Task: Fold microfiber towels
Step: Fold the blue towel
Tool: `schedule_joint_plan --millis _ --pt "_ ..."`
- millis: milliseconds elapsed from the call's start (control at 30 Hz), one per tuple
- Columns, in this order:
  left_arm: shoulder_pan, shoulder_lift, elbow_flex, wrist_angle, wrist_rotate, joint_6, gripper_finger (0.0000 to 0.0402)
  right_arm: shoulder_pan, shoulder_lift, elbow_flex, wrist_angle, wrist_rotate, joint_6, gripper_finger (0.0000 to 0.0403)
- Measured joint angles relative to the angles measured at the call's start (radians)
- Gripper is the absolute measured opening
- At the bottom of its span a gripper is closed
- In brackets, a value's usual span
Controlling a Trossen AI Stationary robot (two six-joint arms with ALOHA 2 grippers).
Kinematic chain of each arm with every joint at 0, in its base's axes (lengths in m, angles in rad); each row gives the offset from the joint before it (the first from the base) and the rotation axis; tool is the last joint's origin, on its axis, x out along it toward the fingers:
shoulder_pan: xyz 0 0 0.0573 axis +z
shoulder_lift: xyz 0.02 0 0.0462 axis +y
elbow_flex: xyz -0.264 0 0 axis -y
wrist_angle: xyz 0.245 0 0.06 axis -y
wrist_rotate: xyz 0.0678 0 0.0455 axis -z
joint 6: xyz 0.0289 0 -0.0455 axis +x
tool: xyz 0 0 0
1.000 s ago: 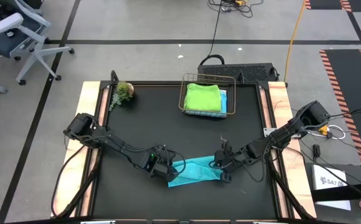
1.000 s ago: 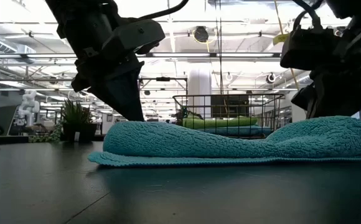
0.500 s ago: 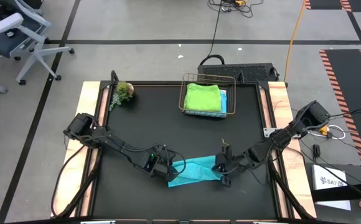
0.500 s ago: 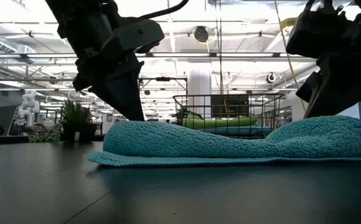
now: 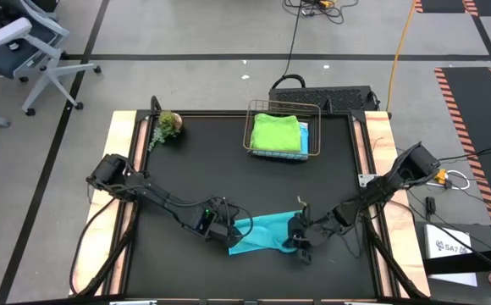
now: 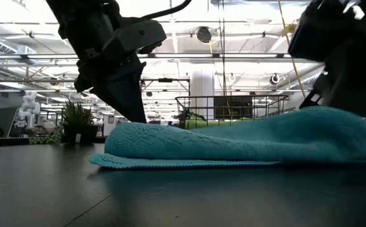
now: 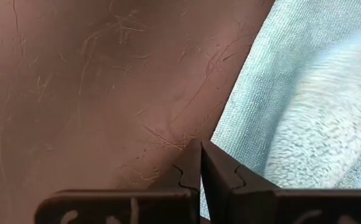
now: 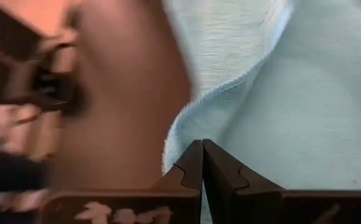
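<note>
Small green plant (image 5: pixel 168 125) at the far left corner of the black table (image 5: pixel 228 182). Left gripper (image 5: pixel 229 240) down at the near edge, fingers clenched beside the left end of the teal towel (image 5: pixel 262 233). Towel lying flat on that side, rising toward its right end in the low view. Right gripper (image 5: pixel 297 242) clamped tight on that right end, a fold of cloth pinched between its fingers. Farther back, wire basket (image 5: pixel 284 107) holding the folded lime green towel (image 5: pixel 277 133) over a sky blue towel (image 5: pixel 304 135)
</note>
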Motion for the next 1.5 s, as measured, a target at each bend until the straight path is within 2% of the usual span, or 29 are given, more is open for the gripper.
schedule_joint_plan --millis 133,233,500,633,767,1000,1167,1367,1500 --pt "0.0 0.0 0.0 -0.001 0.0 0.0 0.0011 0.036 -0.018 0.006 0.012 -0.1 0.028 0.0" --pt "0.0 0.0 0.0 0.001 0.0 0.012 0.0003 0.073 -0.034 0.007 -0.008 -0.117 0.068 0.0" --pt "0.003 0.0 0.0 0.003 -0.002 0.019 0.0014 0.086 -0.037 0.007 -0.035 -0.045 0.093 0.0" --pt "0.006 0.013 0.0 0.026 -0.002 0.038 0.0003 0.072 -0.039 0.007 -0.013 -0.041 0.083 0.0" --pt "0.007 0.027 0.0 0.085 0.015 0.038 0.001 0.06 -0.039 0.007 -0.015 -0.041 0.051 0.0" --pt "0.01 0.089 0.0 0.155 0.02 0.036 0.0006 -0.004 -0.04 0.007 -0.039 0.033 -0.03 0.0" --pt "0.024 0.126 0.001 0.162 0.041 0.016 0.0006 -0.05 -0.04 0.007 -0.095 0.033 -0.05 0.0" --pt "0.019 0.126 0.002 0.164 0.063 0.019 0.0008 -0.059 -0.04 0.007 -0.131 -0.046 -0.037 0.0" --pt "0.02 0.125 0.002 0.158 0.073 0.017 0.0003 -0.058 -0.04 0.007 -0.168 -0.205 0.01 0.0"
